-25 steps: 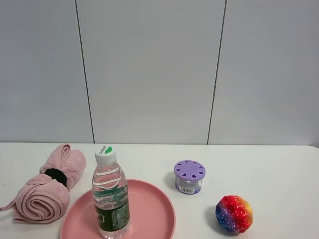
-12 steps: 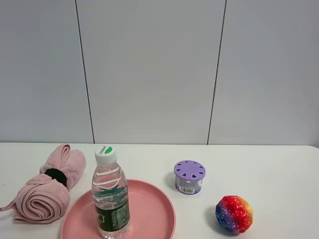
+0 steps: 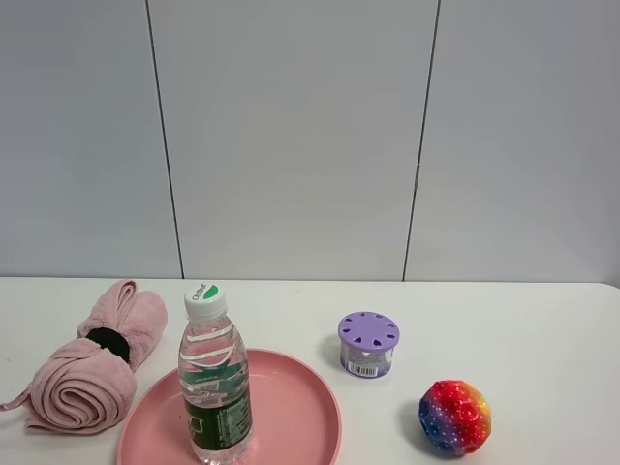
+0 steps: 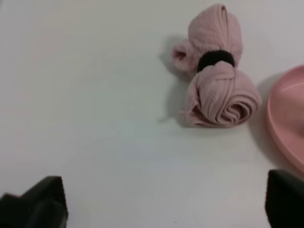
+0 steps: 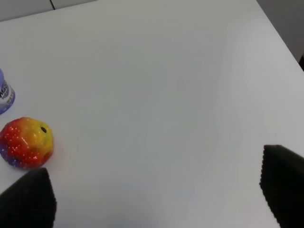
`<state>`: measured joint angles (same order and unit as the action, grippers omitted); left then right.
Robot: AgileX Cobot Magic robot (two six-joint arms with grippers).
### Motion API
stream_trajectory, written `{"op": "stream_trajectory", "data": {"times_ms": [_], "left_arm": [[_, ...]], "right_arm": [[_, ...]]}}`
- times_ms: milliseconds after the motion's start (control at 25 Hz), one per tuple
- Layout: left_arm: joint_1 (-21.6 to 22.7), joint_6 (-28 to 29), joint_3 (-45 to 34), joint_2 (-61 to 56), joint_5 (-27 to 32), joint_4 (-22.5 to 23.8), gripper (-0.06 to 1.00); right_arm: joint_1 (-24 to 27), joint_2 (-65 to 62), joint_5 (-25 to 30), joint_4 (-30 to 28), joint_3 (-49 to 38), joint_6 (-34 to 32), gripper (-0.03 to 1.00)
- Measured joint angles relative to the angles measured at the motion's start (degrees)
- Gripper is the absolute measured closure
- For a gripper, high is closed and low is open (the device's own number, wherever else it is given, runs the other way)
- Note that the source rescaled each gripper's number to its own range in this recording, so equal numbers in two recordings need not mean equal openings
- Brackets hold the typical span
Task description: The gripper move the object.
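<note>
A white bench (image 3: pixel 542 329) stands against a pale grey panelled wall (image 3: pixel 291 136). The high camera shows the bench's objects but neither arm. The wrist cameras each show a pair of black fingertips over the bench top.

Near the front edge, left of centre, sits a round pink plate (image 3: pixel 291 407). A clear water bottle (image 3: pixel 214 387) with a white and green cap and a dark green label stands upright on the plate's left part. Right of the plate is a small purple lidded jar (image 3: pixel 368 344); whether it holds anything cannot be told. Toward the front right lies a rainbow-coloured ball (image 3: pixel 454 417), apart from the jar.

The pink rolled-up towel (image 3: pixel 92 363) lies at the left end of the bench, just beside the plate, with a black band round its middle and its spiral end facing the front edge.

In the left wrist view, the left gripper (image 4: pixel 161 202) has its two fingertips set wide apart, holding nothing. The towel (image 4: pixel 216 80) lies ahead of it, well clear of both tips, and the plate rim (image 4: pixel 285 123) shows beside it.

The right gripper (image 5: pixel 156 199) is likewise spread wide and empty, with the ball (image 5: pixel 26 142) and the jar's edge (image 5: pixel 5 97) to one side
</note>
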<state>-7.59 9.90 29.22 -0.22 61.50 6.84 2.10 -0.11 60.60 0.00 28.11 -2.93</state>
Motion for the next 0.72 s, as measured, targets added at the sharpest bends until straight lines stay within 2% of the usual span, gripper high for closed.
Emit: {"op": "stream_trajectory", "data": {"times_ms": [400,720], "left_arm": [[13.17,-3.10,-0.23,0.00,-0.96,-2.18,0.23],[13.91,-7.09,-0.23,0.00,-1.08,-4.48,0.23]], "right_arm": [[0.00,0.00,0.00,0.00,0.00,0.00,-0.03],[0.00,0.00,0.00,0.00,0.00,0.00,-0.03]]}}
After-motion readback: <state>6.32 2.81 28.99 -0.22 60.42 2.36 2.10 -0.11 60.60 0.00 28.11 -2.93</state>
